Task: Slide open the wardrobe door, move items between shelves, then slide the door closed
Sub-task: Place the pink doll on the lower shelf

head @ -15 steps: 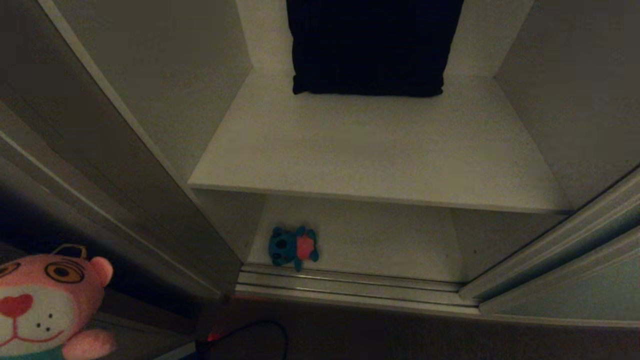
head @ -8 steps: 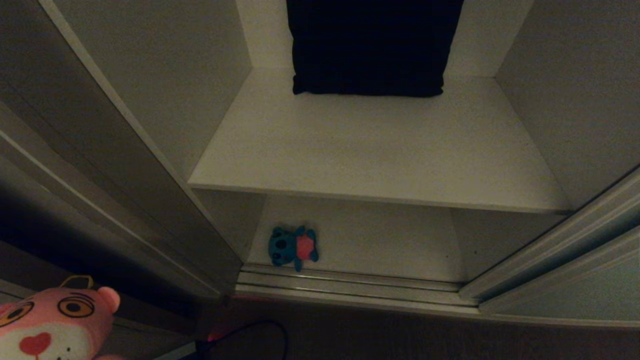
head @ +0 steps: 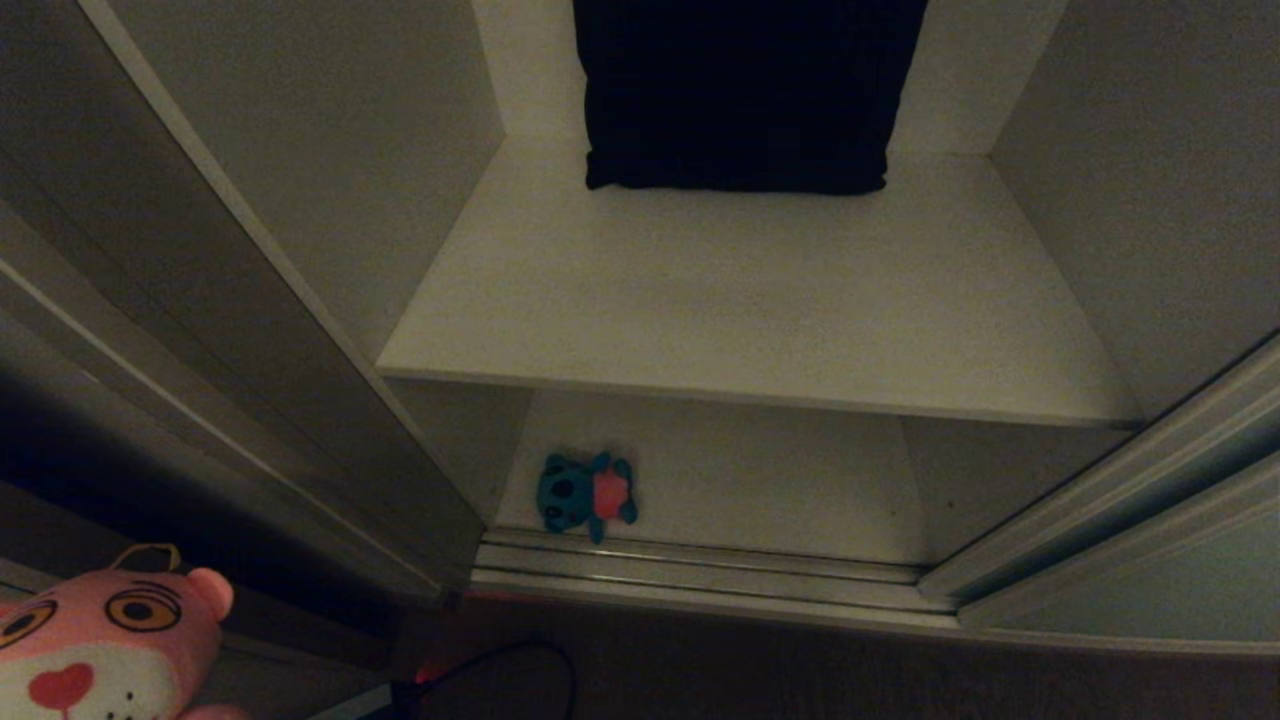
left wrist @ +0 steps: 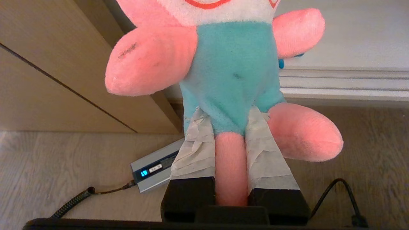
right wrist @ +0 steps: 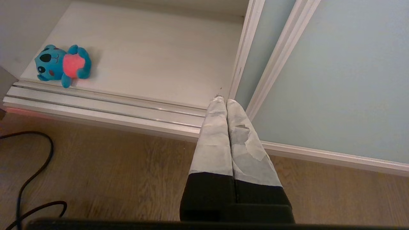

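I have the left gripper clamped on the pink toy, its taped fingers pinching the lower body and one leg. It hangs low, off the front left of the wardrobe, over the wood floor and outside the floor track. The blue toy lies on the bottom shelf, just behind the track, near its left end. The upper shelf carries only a dark cloth at the back. The sliding door stands pushed to the right. My right gripper is pressed closed on nothing, hovering in front of the track by the door's edge.
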{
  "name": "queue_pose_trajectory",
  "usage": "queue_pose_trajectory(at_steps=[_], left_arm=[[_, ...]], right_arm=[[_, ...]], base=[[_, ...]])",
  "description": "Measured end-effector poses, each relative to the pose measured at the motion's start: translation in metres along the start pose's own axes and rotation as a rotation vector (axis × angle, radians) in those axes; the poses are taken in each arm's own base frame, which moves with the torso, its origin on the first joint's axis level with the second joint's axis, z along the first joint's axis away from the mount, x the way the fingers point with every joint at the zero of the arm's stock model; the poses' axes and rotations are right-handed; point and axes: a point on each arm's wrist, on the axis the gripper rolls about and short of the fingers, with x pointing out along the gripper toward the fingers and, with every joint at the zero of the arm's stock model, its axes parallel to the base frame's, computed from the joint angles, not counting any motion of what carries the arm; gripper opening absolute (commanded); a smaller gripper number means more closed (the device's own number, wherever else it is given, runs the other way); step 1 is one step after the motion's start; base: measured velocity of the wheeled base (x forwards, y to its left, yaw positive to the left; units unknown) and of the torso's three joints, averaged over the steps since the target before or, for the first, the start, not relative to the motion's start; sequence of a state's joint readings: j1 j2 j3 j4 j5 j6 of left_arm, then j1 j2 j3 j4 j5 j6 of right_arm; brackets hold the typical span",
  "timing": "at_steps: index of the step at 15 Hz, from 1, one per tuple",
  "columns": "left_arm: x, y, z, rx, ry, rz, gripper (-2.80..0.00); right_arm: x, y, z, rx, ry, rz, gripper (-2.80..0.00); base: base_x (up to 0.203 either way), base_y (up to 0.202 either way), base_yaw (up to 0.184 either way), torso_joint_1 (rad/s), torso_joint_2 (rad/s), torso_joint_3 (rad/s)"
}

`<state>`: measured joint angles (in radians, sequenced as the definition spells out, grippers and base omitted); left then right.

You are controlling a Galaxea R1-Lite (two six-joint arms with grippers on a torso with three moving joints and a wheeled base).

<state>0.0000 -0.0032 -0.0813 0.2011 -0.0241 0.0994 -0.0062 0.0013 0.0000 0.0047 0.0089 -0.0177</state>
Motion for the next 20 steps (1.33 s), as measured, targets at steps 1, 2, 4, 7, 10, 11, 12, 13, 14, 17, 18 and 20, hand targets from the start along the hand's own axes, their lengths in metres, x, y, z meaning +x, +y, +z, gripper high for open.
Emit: queue_pose_trajectory(at_steps=[1, 2, 4, 7, 10, 11, 12, 13, 14, 17, 18, 20], left_arm=[[0.0001, 0.0, 0.0, -0.004, -0.001, 0.0, -2.8], [0.0002, 0.0, -0.0001, -0.006, -0.002, 0.0, -2.8], [0.0002, 0.0, -0.0001, 0.0, -0.002, 0.0, -2.8], [0.0003, 0.0, -0.0002, 0.0, -0.002, 0.001, -2.8], [0.0003, 0.0, -0.0002, -0.005, -0.001, 0.0, -2.8], [0.0003, 0.0, -0.0002, -0.005, -0.001, 0.0, -2.8], [0.0003, 0.0, -0.0002, -0.008, -0.001, 0.0, -2.8], [0.0003, 0.0, -0.0003, -0.012, -0.001, 0.0, -2.8], [0.0003, 0.0, -0.0002, -0.016, -0.001, 0.0, -2.8], [0.0002, 0.0, -0.0002, -0.02, 0.0, 0.0, -2.8], [0.0003, 0.0, -0.0002, -0.02, 0.0, 0.001, -2.8], [0.0002, 0.0, -0.0001, -0.02, 0.0, 0.001, -2.8]], right_arm=[[0.0, 0.0, 0.0, 0.0, 0.0, 0.0, -2.8], [0.0, 0.0, 0.0, 0.0, 0.0, 0.0, -2.8], [0.0, 0.0, 0.0, 0.0, 0.0, 0.0, -2.8], [-0.0001, 0.0, 0.0, 0.0, -0.001, 0.0, -2.8], [-0.0001, 0.0, 0.0, 0.0, -0.001, 0.0, -2.8], [-0.0001, 0.0, 0.0, 0.0, -0.001, 0.0, -2.8], [-0.0001, 0.0, 0.0, 0.0, -0.001, 0.0, -2.8], [-0.0001, 0.0, 0.0, 0.0, -0.001, 0.0, -2.8], [-0.0001, 0.0, 0.0, 0.0, -0.001, 0.0, -2.8], [-0.0001, 0.0, 0.0, 0.0, -0.001, 0.0, -2.8], [-0.0001, 0.0, 0.0, 0.0, -0.001, 0.0, -2.8], [-0.0001, 0.0, 0.0, 0.0, -0.001, 0.0, -2.8]], base=[[0.0, 0.0, 0.0, 0.0, 0.0, 0.0], [0.0, 0.0, 0.0, 0.0, 0.0, 0.0], [-0.035, 0.0, 0.0, -0.001, 0.0, -0.001], [-0.188, 0.0, 0.0, -0.001, 0.0, 0.001], [-0.194, 0.0, 0.0, -0.003, 0.0, -0.001], [-0.195, 0.0, 0.002, 0.002, 0.0, 0.002], [-0.179, 0.0, 0.0, 0.003, 0.01, 0.005], [-0.125, 0.0, -0.001, -0.007, 0.0, 0.005], [0.0, 0.0, 0.0, 0.0, 0.0, 0.0], [0.0, 0.0, 0.0, 0.0, 0.0, 0.0], [0.0, 0.0, 0.0, 0.0, 0.0, 0.0], [0.0, 0.0, 0.0, 0.005, 0.0, -0.066]])
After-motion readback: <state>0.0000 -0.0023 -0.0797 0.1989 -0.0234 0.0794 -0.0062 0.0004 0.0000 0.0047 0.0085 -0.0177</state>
